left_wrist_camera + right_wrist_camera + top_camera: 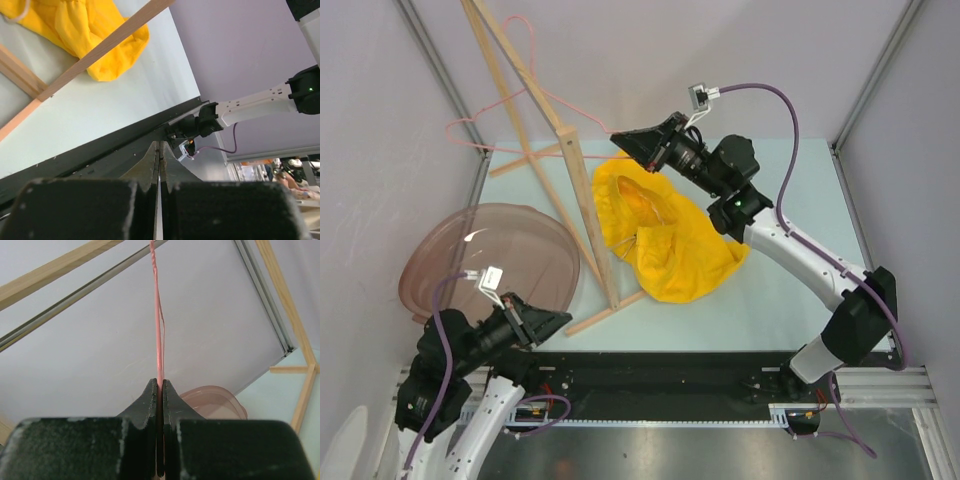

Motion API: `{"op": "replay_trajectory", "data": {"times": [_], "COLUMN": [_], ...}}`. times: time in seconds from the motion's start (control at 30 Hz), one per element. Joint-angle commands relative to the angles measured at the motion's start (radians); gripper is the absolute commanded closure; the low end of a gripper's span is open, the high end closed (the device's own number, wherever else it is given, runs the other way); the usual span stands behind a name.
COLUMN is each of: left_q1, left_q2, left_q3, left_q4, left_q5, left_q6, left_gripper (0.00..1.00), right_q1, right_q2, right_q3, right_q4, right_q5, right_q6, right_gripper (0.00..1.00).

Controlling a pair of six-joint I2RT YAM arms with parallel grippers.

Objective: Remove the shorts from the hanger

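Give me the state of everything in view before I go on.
shorts: off the hanger, crumpled in a heap on the table.
hanger: bare, raised, pinched by the right hand.
right hand: shut on the hanger.
left hand: shut, empty, raised by the table's near edge.
wooden rack: standing on the table.
pink tub: lying at the table's left edge; contents unclear.

Legible markings: none
No text, label, brand, number or sign can be read in any of the three views
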Motion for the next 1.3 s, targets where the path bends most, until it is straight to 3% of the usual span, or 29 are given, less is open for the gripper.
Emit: {"op": "replay_trajectory", "data": {"times": [0.0, 0.07, 0.13, 0.23, 0.3, 0.33, 0.43, 0.47, 0.53, 0.63, 0.73, 0.77, 0.87, 0.97, 1.07, 1.27], "left_q1": [0.000, 0.001, 0.000, 0.000, 0.000, 0.001, 0.000, 0.000, 0.001, 0.000, 0.000, 0.000, 0.000, 0.000, 0.000, 0.000], "left_q2": [0.022, 0.020, 0.019, 0.023, 0.029, 0.035, 0.045, 0.043, 0.045, 0.039, 0.035, 0.034, 0.028, 0.025, 0.022, 0.014], "left_q3": [0.056, 0.079, 0.118, 0.183, 0.214, 0.241, 0.278, 0.295, 0.317, 0.330, 0.332, 0.333, 0.334, 0.330, 0.312, 0.258], "left_q4": [-0.083, -0.109, -0.137, -0.181, -0.215, -0.226, -0.255, -0.257, -0.263, -0.270, -0.269, -0.269, -0.267, -0.266, -0.251, -0.201], "left_q5": [-0.081, -0.124, -0.189, -0.279, -0.312, -0.339, -0.365, -0.370, -0.375, -0.379, -0.373, -0.372, -0.372, -0.379, -0.372, -0.332], "left_q6": [0.060, 0.070, 0.088, 0.128, 0.148, 0.168, 0.192, 0.204, 0.223, 0.229, 0.225, 0.223, 0.217, 0.212, 0.206, 0.183], "left_gripper": [1.00, 0.99, 0.90, 0.64, 0.56, 0.47, 0.32, 0.22, 0.13, 0.10, 0.09, 0.09, 0.09, 0.09, 0.09, 0.09], "right_q1": [0.021, 0.030, 0.035, 0.038, 0.039, 0.038, 0.038, 0.035, 0.030, 0.004, -0.018, -0.021, -0.038, -0.057, -0.084, -0.136], "right_q2": [0.029, 0.035, 0.043, 0.050, 0.058, 0.066, 0.075, 0.080, 0.087, 0.109, 0.120, 0.120, 0.106, 0.071, 0.022, -0.086], "right_q3": [0.081, 0.084, 0.085, 0.083, 0.083, 0.083, 0.083, 0.083, 0.083, 0.083, 0.083, 0.083, 0.083, 0.080, 0.065, -0.033], "right_q4": [0.061, 0.064, 0.062, 0.055, 0.064, 0.073, 0.072, 0.061, 0.056, 0.058, 0.047, 0.024, -0.071, -0.220, -0.371, -0.622], "right_q5": [0.000, -0.007, -0.017, -0.030, -0.044, -0.062, -0.079, -0.082, -0.105, -0.148, -0.184, -0.191, -0.201, -0.176, -0.132, 0.005], "right_q6": [0.005, 0.009, 0.014, 0.023, 0.041, 0.049, 0.060, 0.062, 0.077, 0.106, 0.115, 0.103, 0.044, -0.044, -0.110, -0.227], "right_gripper": [1.00, 1.00, 1.00, 1.00, 1.00, 1.00, 1.00, 1.00, 1.00, 0.98, 0.81, 0.65, 0.33, 0.18, 0.06, 0.00]}}
